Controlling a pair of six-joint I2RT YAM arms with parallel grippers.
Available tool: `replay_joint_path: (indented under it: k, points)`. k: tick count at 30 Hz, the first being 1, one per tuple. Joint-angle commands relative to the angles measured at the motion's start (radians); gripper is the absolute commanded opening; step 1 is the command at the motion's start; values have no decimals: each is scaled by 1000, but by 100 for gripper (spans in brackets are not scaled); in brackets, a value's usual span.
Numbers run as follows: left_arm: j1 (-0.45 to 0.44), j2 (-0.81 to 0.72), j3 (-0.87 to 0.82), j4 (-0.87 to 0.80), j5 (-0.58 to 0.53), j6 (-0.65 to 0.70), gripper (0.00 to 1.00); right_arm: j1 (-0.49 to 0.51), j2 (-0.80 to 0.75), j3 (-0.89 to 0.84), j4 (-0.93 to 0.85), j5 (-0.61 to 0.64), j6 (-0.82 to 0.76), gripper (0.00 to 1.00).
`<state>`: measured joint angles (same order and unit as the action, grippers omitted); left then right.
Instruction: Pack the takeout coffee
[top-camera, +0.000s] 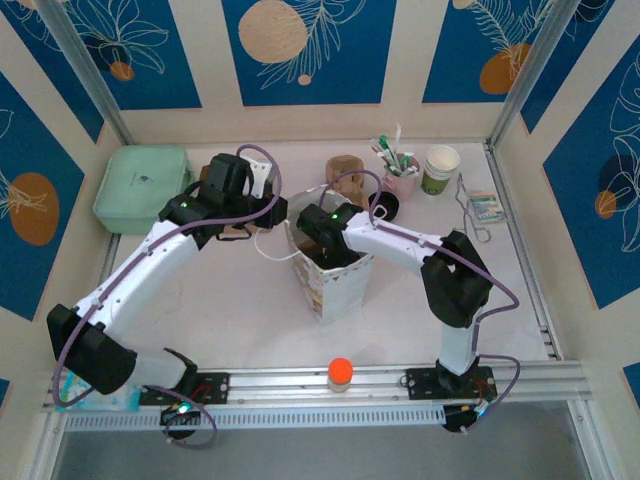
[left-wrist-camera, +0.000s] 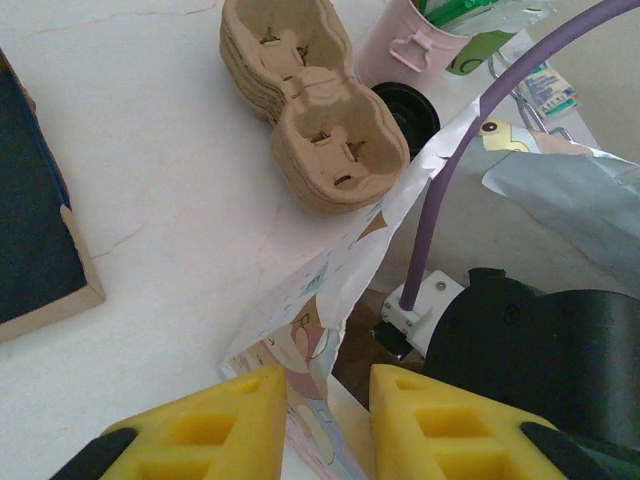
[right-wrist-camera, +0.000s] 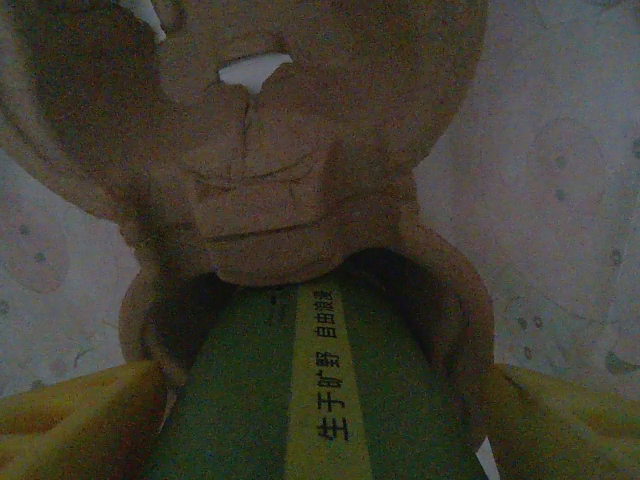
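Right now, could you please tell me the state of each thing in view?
paper bag: upright, mouth open.
coffee cup: inside the bag, seated in a pulp carrier.
right gripper: straddles the cup; grip unclear.
left gripper: bag rim in its gap; grip unclear.
carrier stack: on the table, sockets empty.
spare cup: upright, lidless.
green box: lid on.

Robot test booth, printed wall panels (top-camera: 300, 50), aluminium frame rails (top-camera: 280, 381)
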<state>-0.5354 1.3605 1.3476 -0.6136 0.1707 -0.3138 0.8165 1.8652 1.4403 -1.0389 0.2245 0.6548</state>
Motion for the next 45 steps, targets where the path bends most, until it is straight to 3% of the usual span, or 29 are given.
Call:
replay_joint_path:
  k: [1,45]
  points:
    - [-10,-6,18,-28,-21,2,28,-10,46,-33,-18,-31,9,49]
    - [-17,-16,18,-20,-27,-3,28,-11,95,-83,90,13,-9,51]
